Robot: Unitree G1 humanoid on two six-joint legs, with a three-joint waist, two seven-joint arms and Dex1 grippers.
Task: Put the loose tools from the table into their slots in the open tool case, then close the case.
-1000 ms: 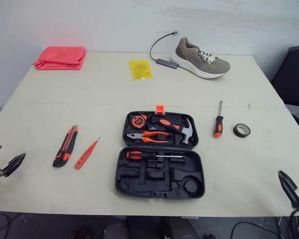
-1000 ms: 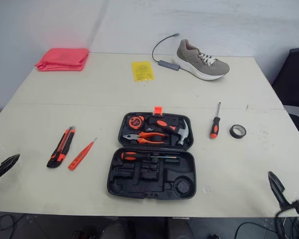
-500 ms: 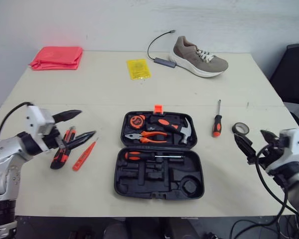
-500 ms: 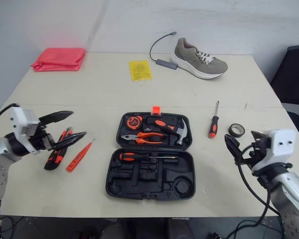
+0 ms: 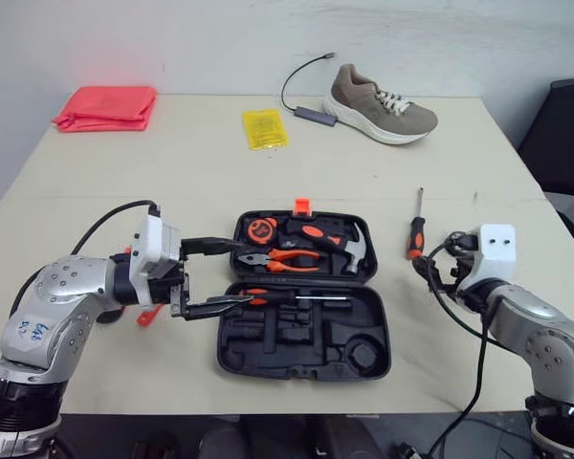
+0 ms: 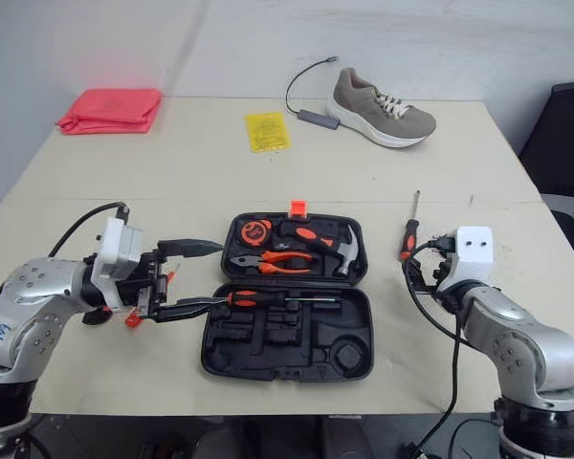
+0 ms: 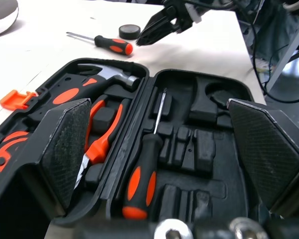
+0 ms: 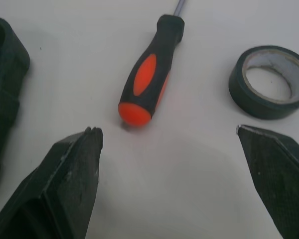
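Just ahead of the wide-open right gripper point(image 8: 167, 130), the orange-and-black-handled screwdriver point(image 8: 149, 74) lies slightly off-centre and may roll if nudged. The left gripper point(image 5: 243, 273), equally spread, could knock the black plastic tool case point(image 5: 306, 335).

Head stereo pair: high, facing forward and down; both eyes share whole table point(image 5: 268, 143), open tool case point(image 5: 268, 359), both arms.
Left wrist camera: low, close, looks along left gripper point(image 7: 158, 102) across case, framed by its spread fingers. Far ahead of it: right gripper point(image 7: 144, 37), loose screwdriver point(image 7: 107, 44), tape roll point(image 7: 129, 31), all shared with head views.
Right wrist camera: very near tabletop; screwdriver ahead between spread fingers, tape roll ahead of one finger, case edge beside other.
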